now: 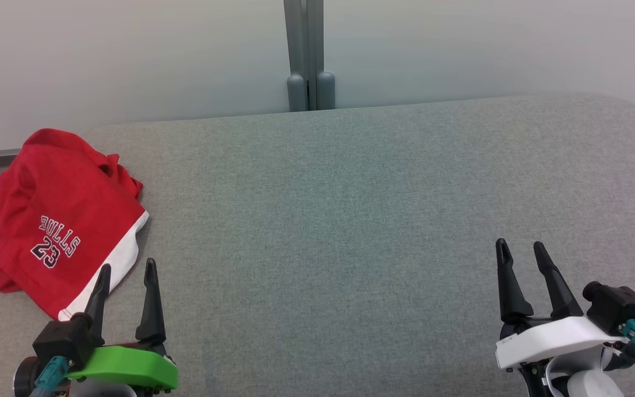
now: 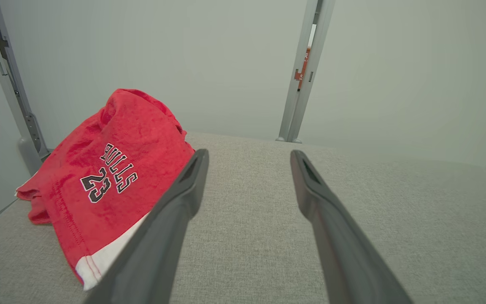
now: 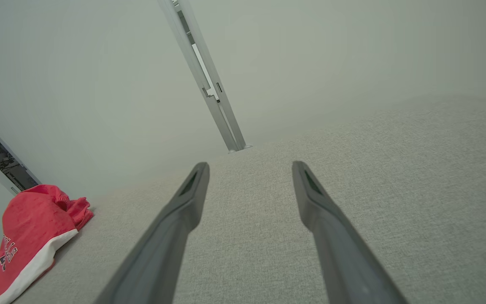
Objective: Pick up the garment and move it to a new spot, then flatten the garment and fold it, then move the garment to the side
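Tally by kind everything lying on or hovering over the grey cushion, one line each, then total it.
Garments: 1, the red garment with white trim, crumpled at the left end of the grey cushion.
Grippers: 2, the left gripper and the right gripper, both with fingers apart and holding nothing.
Total: 3

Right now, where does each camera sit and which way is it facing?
Head view: on the head, looking forward and down at the grey cushion; left gripper lower left, right gripper lower right, jaws open.
Left wrist view: on the left arm, looking along its own jaws at the red shorts and pale wall.
Right wrist view: on the right arm, along its own jaws across the cushion; shorts far left.
Shared: all three show shorts, cushion and grey post.
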